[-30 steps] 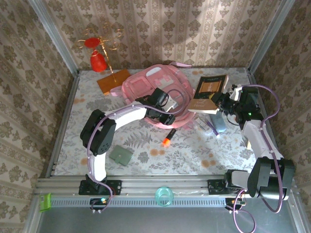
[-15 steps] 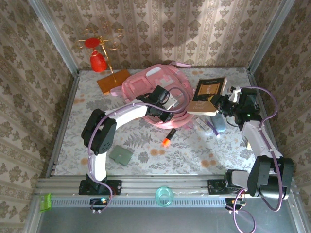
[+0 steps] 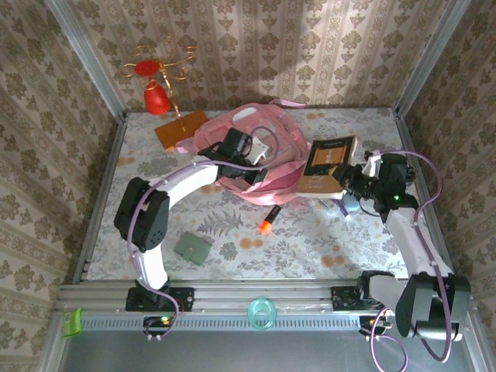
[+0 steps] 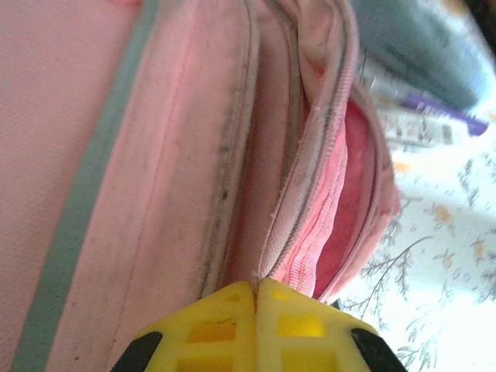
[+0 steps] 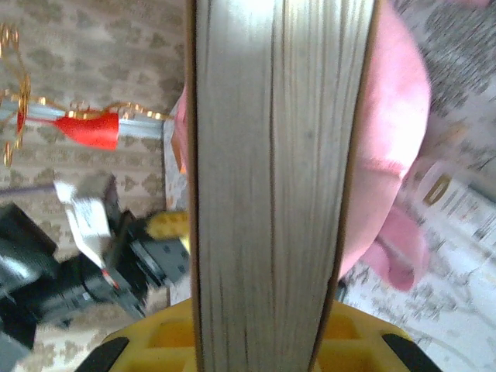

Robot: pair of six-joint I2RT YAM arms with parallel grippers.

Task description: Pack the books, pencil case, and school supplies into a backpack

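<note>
Top external view: the right gripper (image 3: 351, 181) clamps the book (image 3: 325, 164), which is tilted at the right edge of the pink backpack (image 3: 260, 128). The left gripper (image 4: 256, 288) is pinched closed on the backpack's zipper edge.

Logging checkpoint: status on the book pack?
Left gripper shut on backpack opening edge. Right gripper shut on tan book, beside backpack, not inside. Marker on table nearby.

The backpack (image 4: 116, 155) is soft matt pink cloth with fuzzy zip edges, book (image 5: 271, 178) shows matt paper page edges, left end effector (image 4: 256, 294) looks like smooth yellow plastic.
</note>
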